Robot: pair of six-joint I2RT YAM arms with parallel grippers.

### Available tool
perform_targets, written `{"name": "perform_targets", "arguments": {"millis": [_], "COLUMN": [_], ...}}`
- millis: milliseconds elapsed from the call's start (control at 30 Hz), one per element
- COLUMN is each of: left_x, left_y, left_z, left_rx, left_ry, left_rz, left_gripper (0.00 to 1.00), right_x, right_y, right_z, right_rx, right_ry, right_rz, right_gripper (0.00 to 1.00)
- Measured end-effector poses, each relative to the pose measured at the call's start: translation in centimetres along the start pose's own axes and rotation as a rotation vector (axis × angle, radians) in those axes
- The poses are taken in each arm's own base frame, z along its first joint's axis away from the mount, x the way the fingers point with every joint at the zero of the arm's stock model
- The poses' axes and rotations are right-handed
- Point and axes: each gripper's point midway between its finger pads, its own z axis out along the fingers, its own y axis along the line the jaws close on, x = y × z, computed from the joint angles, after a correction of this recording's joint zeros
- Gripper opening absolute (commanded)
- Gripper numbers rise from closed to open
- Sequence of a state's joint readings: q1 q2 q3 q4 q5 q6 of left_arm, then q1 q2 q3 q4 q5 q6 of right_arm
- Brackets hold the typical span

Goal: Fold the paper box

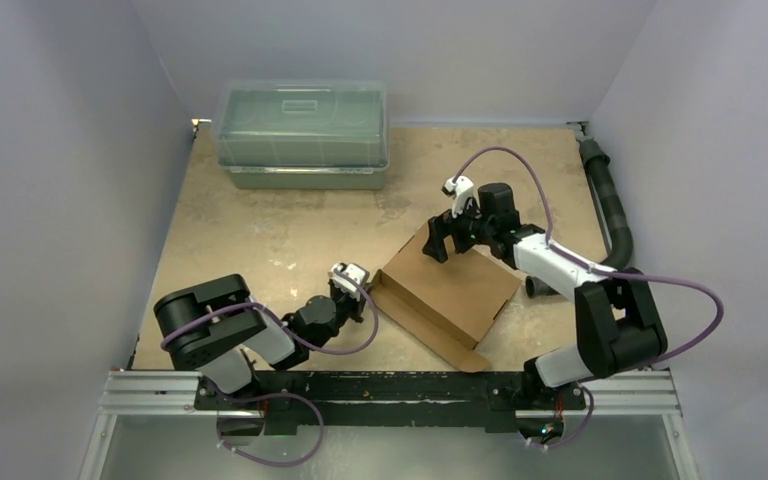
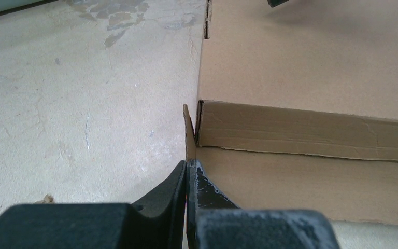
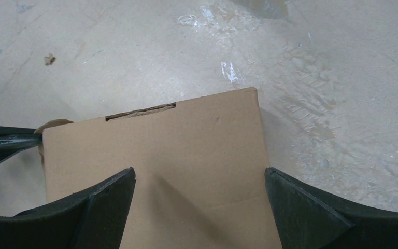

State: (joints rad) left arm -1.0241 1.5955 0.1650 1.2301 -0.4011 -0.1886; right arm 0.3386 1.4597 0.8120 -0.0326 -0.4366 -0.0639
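The brown cardboard paper box (image 1: pixel 450 295) lies at the table's middle, its lid panel folded over and a long front flap spread toward the arms. My left gripper (image 1: pixel 362 292) is at the box's left corner. In the left wrist view it (image 2: pixel 187 165) is shut on a thin upright side flap (image 2: pixel 188 127) of the box (image 2: pixel 300 57). My right gripper (image 1: pixel 446 240) hovers over the box's far corner. In the right wrist view it (image 3: pixel 199 174) is open and empty, its fingers spread above the flat top panel (image 3: pixel 186 150).
A clear greenish plastic lidded bin (image 1: pixel 302 135) stands at the back left. A black hose (image 1: pixel 610 200) runs along the right wall. Purple-grey walls close in three sides. The left gripper's fingers (image 3: pixel 8 142) show at the box's corner in the right wrist view.
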Motion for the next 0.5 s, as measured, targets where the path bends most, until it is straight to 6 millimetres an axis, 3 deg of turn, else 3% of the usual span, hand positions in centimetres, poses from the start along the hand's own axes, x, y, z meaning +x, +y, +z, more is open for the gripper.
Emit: {"name": "perform_targets", "arguments": {"millis": [200,500], "left_x": [0.3,1.7], "left_y": [0.1,0.6], "left_z": [-0.2,-1.1], "left_rx": [0.003,0.007], "left_ry": [-0.006,0.001], "left_rz": [-0.001,0.001], "left_gripper": [0.00,0.00], "right_x": [1.0,1.3], "right_y": [-1.6,-2.0], "right_z": [0.8,1.1], "right_rx": [0.068,0.092], "right_ry": [0.038,0.053], "right_rz": [-0.014,-0.014], "right_gripper": [0.95,0.91]}}
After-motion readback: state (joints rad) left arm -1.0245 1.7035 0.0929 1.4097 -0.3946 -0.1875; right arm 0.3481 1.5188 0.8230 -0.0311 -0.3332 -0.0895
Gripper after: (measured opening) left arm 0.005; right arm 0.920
